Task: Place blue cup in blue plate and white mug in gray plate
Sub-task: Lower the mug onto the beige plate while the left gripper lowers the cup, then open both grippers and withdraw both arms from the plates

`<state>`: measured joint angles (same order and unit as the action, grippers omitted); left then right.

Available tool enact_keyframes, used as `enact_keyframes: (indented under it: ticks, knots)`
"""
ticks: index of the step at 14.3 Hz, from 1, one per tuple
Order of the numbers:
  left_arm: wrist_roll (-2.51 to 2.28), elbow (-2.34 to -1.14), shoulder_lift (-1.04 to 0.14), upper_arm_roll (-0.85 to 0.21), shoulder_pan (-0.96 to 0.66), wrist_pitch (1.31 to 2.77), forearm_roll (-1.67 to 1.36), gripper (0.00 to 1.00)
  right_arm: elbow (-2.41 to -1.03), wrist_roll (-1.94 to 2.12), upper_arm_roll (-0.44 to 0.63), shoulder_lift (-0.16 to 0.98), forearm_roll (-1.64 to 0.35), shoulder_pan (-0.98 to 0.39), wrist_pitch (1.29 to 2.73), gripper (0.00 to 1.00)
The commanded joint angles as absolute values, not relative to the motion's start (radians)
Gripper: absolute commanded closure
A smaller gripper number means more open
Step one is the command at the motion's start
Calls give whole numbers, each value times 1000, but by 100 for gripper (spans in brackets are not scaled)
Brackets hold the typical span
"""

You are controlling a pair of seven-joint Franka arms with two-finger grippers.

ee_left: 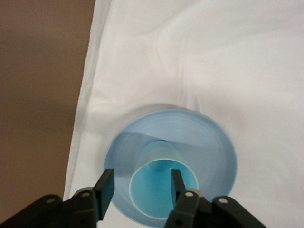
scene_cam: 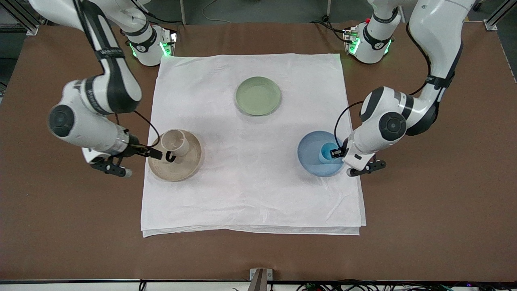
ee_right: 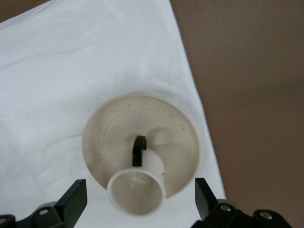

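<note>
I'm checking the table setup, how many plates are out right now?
3. The green plate sits empty near the robots' bases. The gray plate, at the right arm's end, holds the white mug. The blue plate, at the left arm's end, holds the blue cup.

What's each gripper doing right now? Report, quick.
Left gripper: fingers above the small light-blue cup on the pale-blue plate; not gripping it.
Right gripper: open above the cream mug.

Bare white cloth [scene_cam: 250, 178] lies open between the gray plate [scene_cam: 190, 165] bearing the white mug [scene_cam: 176, 142], the blue plate [scene_cam: 309, 155] bearing the blue cup [scene_cam: 328, 153], and the green plate [scene_cam: 258, 95] toward the bases.
</note>
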<state>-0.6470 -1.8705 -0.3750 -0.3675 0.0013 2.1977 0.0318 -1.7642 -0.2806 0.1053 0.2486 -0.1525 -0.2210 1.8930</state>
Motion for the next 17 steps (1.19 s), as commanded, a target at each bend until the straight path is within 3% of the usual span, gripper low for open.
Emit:
enact_keyframes:
  ticks: [1,6,10,14,17]
  knots:
    - [-664,-1728,-304,-364,34,2039,52,0,-1591,-122,100,255,-54,-138,1664,0]
    - [-467,-1519,-218,-359,101,1792,178,0,-1459,87,103,201,-5,-17,1445,0]
    - [-232,-1520,-94,-344,178,1691,109,0,-1318,84,101,212,25,24,1399,0]
    - [-170,-1545,24,-106,-26,1530,36,0,-1322,80,92,209,8,12,1355,0]
    - [-126,-1632,110,-67,-41,1516,-11,0,-1328,75,89,190,6,-3,1316,0]
